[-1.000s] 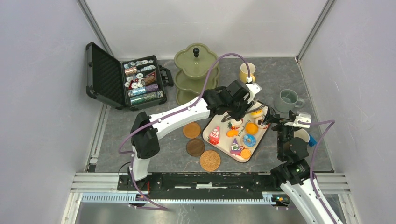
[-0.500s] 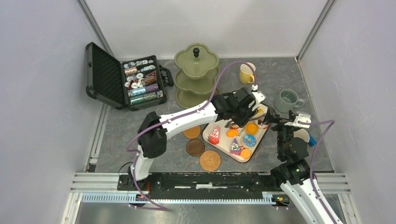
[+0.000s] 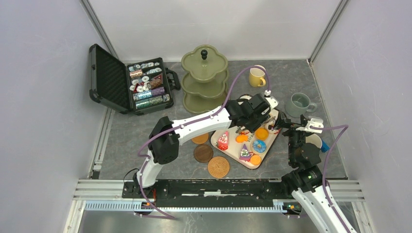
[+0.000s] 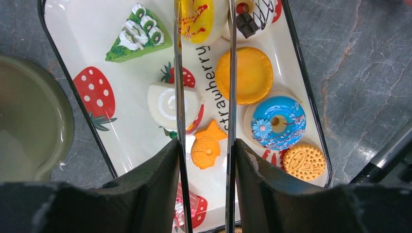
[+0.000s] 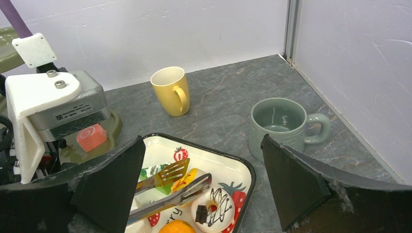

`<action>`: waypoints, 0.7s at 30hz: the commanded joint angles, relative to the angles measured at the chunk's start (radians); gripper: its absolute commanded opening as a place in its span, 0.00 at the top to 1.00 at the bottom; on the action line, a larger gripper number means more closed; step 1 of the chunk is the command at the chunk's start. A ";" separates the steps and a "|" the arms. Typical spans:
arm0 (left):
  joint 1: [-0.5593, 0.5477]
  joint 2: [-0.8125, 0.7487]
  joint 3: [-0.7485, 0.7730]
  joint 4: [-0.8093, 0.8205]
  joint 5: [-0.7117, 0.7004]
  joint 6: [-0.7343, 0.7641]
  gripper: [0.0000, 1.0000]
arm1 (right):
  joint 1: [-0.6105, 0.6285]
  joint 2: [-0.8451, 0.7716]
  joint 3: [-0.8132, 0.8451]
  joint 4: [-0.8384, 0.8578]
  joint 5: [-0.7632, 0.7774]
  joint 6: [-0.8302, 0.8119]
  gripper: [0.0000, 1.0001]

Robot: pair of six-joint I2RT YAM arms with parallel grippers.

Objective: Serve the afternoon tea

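Glossy yellow mug (image 5: 170, 90), seemingly metal tongs (image 5: 167, 174)

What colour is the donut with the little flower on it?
The donut is blue; the left wrist view shows it best.

**Everything placed around the tray**

You find the cakes (image 3: 259, 146) on the tray (image 4: 141, 73). The stand (image 3: 204, 77) sits behind it to the left, the coasters (image 3: 203, 153) just beside its left edge, one mug (image 3: 256, 76) behind it, another mug (image 3: 298, 103) right of it, and the case (image 3: 131, 80) well off to its left.
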 commanded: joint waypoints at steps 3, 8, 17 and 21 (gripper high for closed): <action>-0.019 0.014 0.046 -0.003 -0.062 0.044 0.53 | 0.003 0.000 -0.012 0.036 -0.001 0.009 0.02; -0.023 0.007 0.054 -0.008 -0.071 0.046 0.61 | 0.004 0.002 -0.013 0.037 -0.001 0.009 0.02; -0.062 -0.022 0.104 -0.061 -0.141 0.064 0.70 | 0.003 0.005 -0.016 0.042 -0.003 0.011 0.02; -0.078 -0.068 0.085 -0.071 -0.186 0.061 0.70 | 0.003 0.002 -0.015 0.041 -0.002 0.011 0.02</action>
